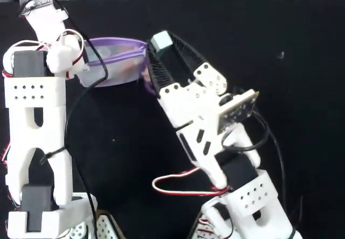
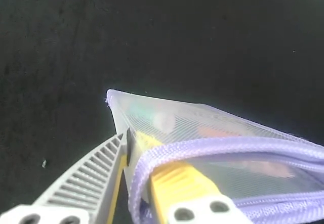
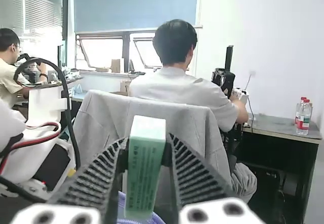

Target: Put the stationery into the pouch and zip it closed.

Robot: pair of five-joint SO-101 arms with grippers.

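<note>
A clear mesh pouch (image 1: pixel 110 63) with a purple zipper is held up off the black table at the back left, its mouth facing up. My left gripper (image 1: pixel 78 61) is shut on the pouch's left edge; in the left wrist view one finger (image 2: pixel 96 173) lies outside the pouch (image 2: pixel 212 133) wall and a yellow-tipped one (image 2: pixel 177 183) inside. Orange and pale items show through the mesh. My right gripper (image 1: pixel 161 47) is raised next to the pouch mouth, shut on a pale green eraser (image 1: pixel 160 41). In the right wrist view the eraser (image 3: pixel 144 166) stands upright between the black ribbed fingers (image 3: pixel 195 176).
The black table (image 1: pixel 280 55) stretches to the right of both arms. A red and white cable (image 1: pixel 178 188) loops by the right arm's base.
</note>
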